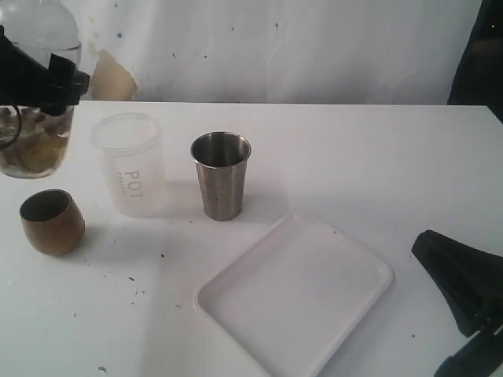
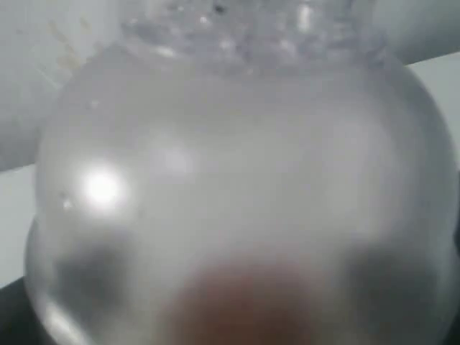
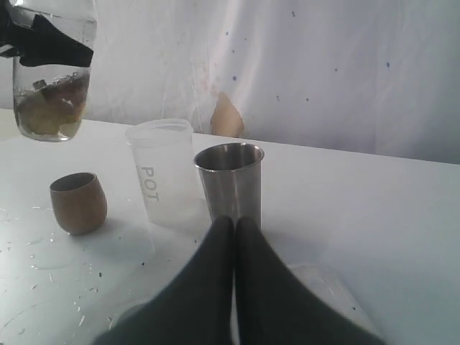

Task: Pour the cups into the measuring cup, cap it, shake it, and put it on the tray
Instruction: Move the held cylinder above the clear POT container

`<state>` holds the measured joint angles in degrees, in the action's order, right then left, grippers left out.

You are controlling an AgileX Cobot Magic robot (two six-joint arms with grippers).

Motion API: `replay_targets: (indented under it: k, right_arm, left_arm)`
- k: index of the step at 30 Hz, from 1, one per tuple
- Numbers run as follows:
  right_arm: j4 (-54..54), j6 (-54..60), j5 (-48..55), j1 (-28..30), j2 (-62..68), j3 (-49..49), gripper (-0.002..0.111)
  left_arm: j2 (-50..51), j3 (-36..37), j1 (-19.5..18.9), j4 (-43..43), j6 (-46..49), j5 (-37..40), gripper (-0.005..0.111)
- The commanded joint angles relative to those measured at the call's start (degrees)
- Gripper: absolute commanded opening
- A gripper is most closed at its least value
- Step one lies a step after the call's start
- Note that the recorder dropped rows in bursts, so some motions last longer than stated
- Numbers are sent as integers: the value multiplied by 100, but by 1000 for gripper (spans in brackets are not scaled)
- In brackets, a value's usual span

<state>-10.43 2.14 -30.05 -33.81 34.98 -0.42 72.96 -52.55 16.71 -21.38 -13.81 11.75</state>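
At the far left my left gripper (image 1: pixel 39 82) is shut on the measuring cup (image 1: pixel 31 145) and holds it in the air, above the table. Brownish pieces and liquid fill its lower part, and the clear domed lid (image 2: pixel 230 165) caps it and fills the left wrist view. Three cups stand on the table: the brown bowl-like one (image 1: pixel 52 222), the frosted one (image 1: pixel 130 165) and the steel tumbler (image 1: pixel 221 174), all looking empty. The white tray (image 1: pixel 295 294) lies in front of them. My right gripper (image 3: pixel 233 223) is shut and holds nothing, well above the table, to the right of the tray.
A white cloth backdrop (image 1: pixel 314 47) hangs behind the table. Small dark specks (image 1: pixel 130 279) are scattered on the tabletop near the brown cup. The table's far edge (image 1: pixel 354 104) runs just behind the cups.
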Motion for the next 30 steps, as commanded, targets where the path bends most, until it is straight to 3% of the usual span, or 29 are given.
replay_targets:
  k: [1,5,11,22,30]
  right_arm:
    - [5,67,14,22,-24,42,0]
    - [-6,67,12,22,-24,42,0]
    - [-6,67,12,22,-24,42,0]
    - [1,67,-2,22,-24,42,0]
    - [1,67,-2,22,-24,42,0]
  left_arm:
    - [135,-544,-5,-1047,203,617,0]
    - [527,-601,-5,-2705,203,1172,0]
    - [1078,-605,-5,-4304,203,1084,0]
    - [1743,-614,-5,-5937,193,1481,0]
    - [2059,-614,-5,-6595,193,1808,0]
